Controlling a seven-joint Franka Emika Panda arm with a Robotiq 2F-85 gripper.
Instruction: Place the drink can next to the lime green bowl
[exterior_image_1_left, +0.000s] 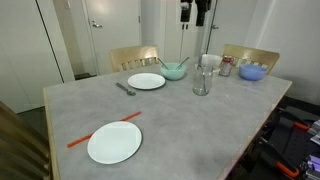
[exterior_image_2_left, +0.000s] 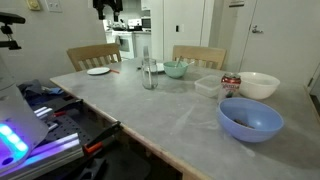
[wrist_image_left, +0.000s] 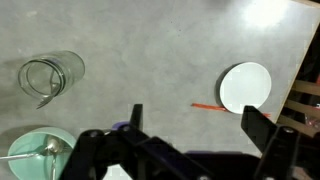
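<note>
Drink can (exterior_image_2_left: 231, 84) stands upright just beside white bowl (exterior_image_2_left: 259, 86), well apart from lime green bowl (exterior_image_2_left: 176, 69), which sits near clear glass (exterior_image_2_left: 149, 72) on grey table (exterior_image_2_left: 170, 112).

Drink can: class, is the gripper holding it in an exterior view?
No, the drink can stands on the table, far from the gripper high above.

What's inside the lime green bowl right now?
A metal spoon and another metal utensil lie in the lime green bowl. Nothing else shows, though the wrist view cuts off part of its floor.
</note>
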